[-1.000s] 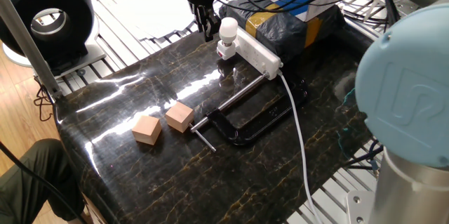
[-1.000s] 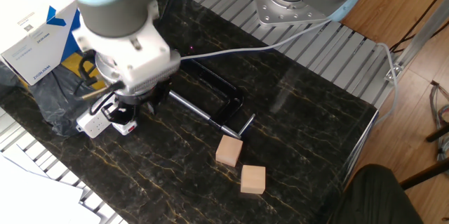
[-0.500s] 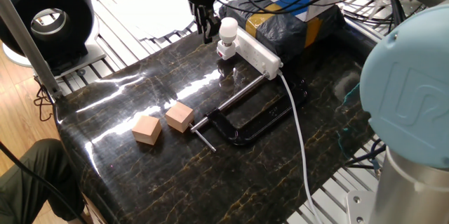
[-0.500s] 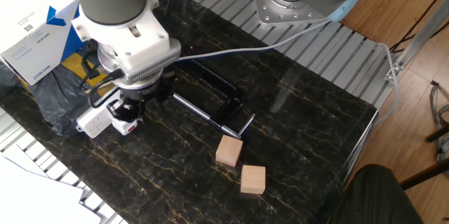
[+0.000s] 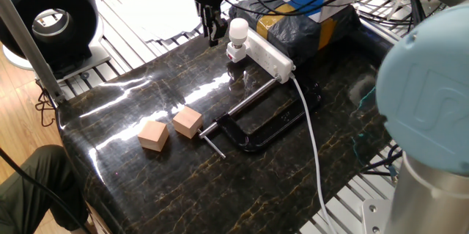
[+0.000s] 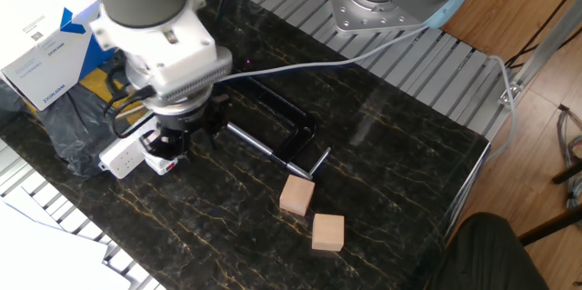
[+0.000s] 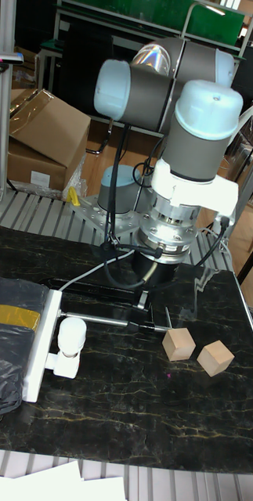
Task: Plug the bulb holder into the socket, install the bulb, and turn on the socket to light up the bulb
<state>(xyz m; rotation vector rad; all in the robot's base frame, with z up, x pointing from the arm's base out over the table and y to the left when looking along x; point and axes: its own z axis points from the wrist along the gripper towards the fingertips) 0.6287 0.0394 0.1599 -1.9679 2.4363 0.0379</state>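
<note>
White bulb (image 5: 238, 28) sits already screwed into the bulb holder (image 5: 236, 49), which is plugged into the near end of the socket (image 5: 267, 52) on the dark marble table (image 5: 168, 183). My end effector (image 5: 213, 31) hangs just beside the bulb, on the side away from the strip, fingers about half open and holding nothing as far as I can judge. The socket's long axis runs away from me toward its white cable (image 5: 311, 135), so I judge the switch lies along that line.
</note>
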